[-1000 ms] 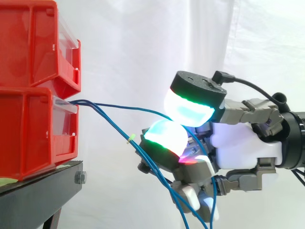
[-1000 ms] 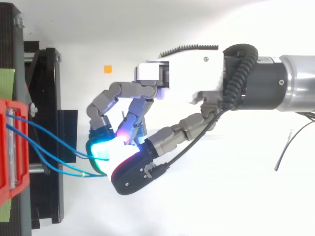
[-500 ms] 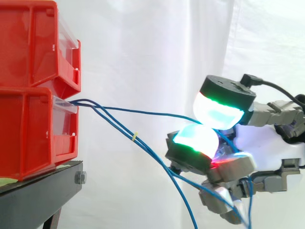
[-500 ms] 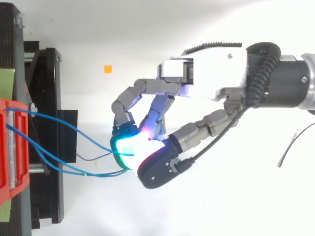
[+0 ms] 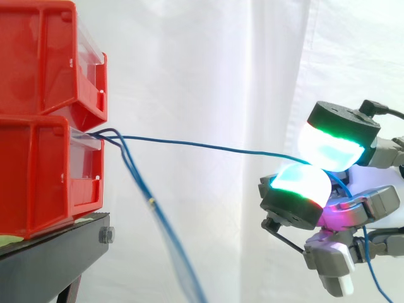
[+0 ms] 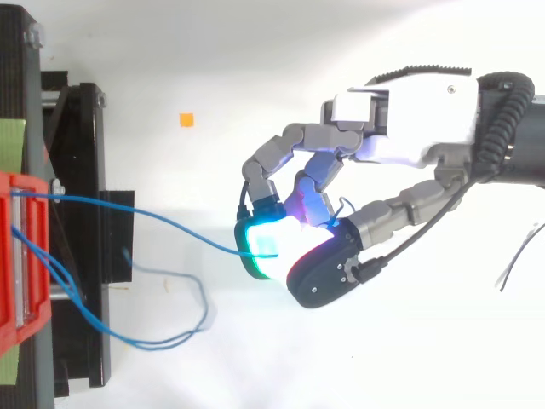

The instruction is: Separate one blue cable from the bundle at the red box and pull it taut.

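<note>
hand [image 6: 417,111] pinches one thin blue cable [image 5: 202,146] between glowing pads [image 5: 331,142], near-straight to glossy red plastic bin [image 5: 44,170]; other cables [image 5: 153,206] slack.

Black stand [image 5: 50,252] sits well out past the hand [image 6: 417,111], little orange square [image 6: 186,119] roughly between them, white curtain [image 5: 202,63] behind.

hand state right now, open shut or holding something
Hand: shut on one blue cable, pinched between its fingertip pads, stretched toward the red box.
</note>
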Controlling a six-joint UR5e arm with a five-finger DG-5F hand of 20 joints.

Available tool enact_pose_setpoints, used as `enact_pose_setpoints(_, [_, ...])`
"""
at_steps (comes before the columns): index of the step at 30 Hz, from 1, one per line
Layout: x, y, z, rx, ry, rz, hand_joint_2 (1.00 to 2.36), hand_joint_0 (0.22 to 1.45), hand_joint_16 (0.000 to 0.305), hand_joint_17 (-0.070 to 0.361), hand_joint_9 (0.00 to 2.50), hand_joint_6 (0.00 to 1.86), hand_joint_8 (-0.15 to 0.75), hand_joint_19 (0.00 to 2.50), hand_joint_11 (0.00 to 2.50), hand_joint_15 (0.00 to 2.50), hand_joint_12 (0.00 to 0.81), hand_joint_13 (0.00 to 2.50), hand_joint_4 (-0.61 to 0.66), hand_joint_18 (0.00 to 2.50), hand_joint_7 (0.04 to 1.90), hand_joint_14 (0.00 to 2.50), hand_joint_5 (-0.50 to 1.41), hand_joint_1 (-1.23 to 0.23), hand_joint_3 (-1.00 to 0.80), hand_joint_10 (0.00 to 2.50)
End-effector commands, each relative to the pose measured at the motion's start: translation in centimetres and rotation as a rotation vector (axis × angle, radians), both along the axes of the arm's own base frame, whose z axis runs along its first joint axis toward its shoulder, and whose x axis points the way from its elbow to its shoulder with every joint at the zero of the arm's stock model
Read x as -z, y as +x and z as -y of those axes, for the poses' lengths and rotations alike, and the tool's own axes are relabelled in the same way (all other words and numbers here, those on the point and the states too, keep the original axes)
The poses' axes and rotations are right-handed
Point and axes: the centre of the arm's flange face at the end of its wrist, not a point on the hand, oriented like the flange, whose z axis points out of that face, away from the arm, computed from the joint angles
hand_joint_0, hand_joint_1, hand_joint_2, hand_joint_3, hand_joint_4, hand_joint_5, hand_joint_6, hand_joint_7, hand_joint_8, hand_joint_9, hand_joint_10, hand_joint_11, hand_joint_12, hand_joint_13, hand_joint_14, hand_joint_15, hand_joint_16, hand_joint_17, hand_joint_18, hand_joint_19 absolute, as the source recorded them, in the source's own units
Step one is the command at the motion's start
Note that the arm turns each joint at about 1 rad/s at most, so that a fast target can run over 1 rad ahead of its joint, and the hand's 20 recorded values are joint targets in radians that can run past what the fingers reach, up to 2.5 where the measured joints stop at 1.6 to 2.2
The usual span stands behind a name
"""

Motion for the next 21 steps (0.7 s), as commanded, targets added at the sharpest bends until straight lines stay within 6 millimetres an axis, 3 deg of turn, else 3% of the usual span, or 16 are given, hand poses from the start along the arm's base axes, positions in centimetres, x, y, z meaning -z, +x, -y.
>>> enact_pose_setpoints(1, [0.3, -0.1, 0.0, 0.002, 0.018, -0.005, 1.02, 0.60, 0.035, 0.078, 0.93, 0.90, 0.283, 0.71, 1.36, 0.97, 0.312, 0.93, 0.00, 0.76, 1.19, 0.02, -0.14, -0.73, -0.09, 1.05])
enact_pose_setpoints(21, [0.4, 0.0, -2.2, -0.004, 0.026, -0.018, 1.02, 0.61, 0.034, 0.078, 0.93, 0.90, 0.280, 0.72, 1.36, 0.94, 0.310, 0.93, 0.01, 0.77, 1.20, 0.02, -0.14, -0.73, -0.10, 1.02])
